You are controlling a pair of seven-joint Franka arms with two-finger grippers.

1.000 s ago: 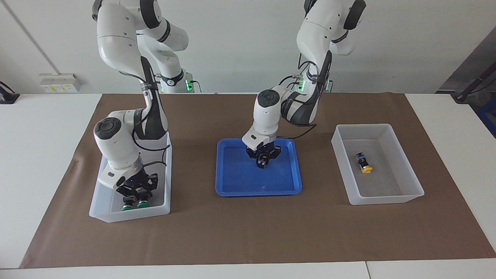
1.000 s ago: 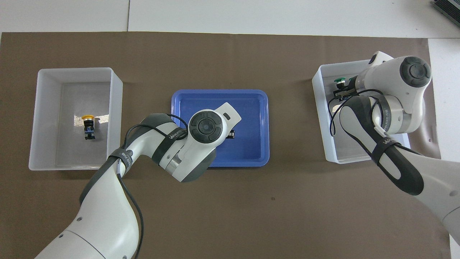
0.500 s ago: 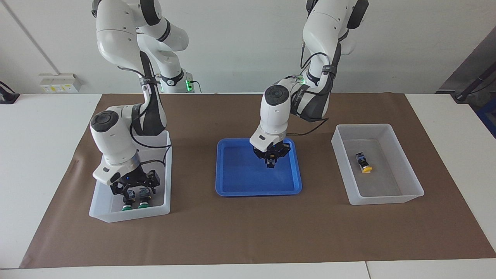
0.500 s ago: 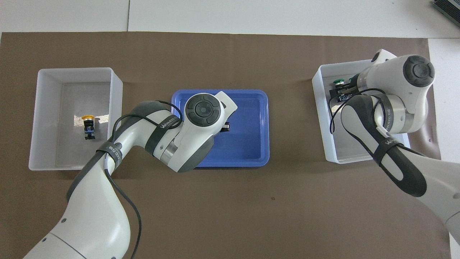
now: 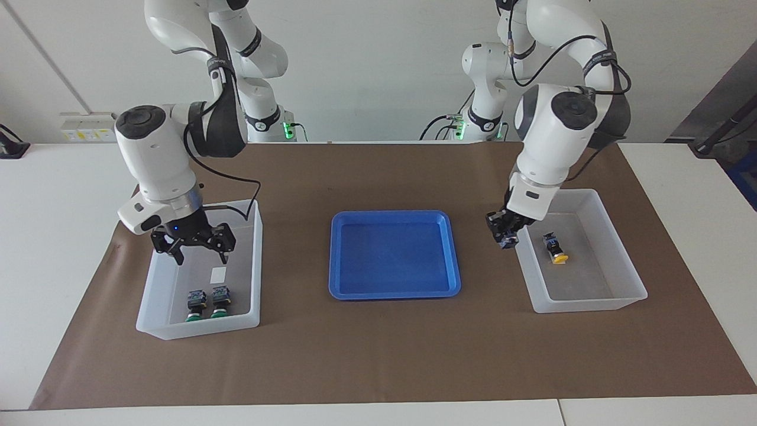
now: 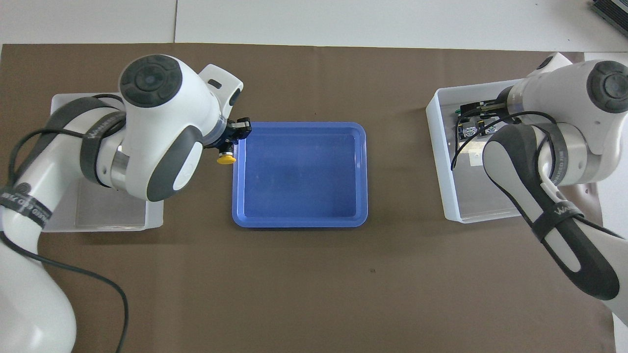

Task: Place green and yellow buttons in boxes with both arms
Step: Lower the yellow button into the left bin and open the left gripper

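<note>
Two green buttons point(image 5: 208, 303) stand side by side in the box point(image 5: 198, 328) at the right arm's end. My right gripper point(image 5: 201, 254) hangs open and empty above that box. In the overhead view it point(image 6: 473, 120) covers most of the green buttons. One yellow button point(image 5: 555, 248) lies in the box point(image 5: 585, 305) at the left arm's end. My left gripper point(image 5: 505, 234) is shut on another yellow button point(image 6: 226, 159), cap sideways, over the mat between the blue tray and that box, close to the tray's edge.
The shallow blue tray point(image 5: 393, 293) lies in the middle of the brown mat point(image 5: 378, 355) with nothing in it. In the overhead view the left arm hides most of the box point(image 6: 59, 100) at its end.
The left gripper lifted the yellow button off the blue tray and swung it toward the box at its end. The right gripper opened, let go of a green button and rose out of its box.
</note>
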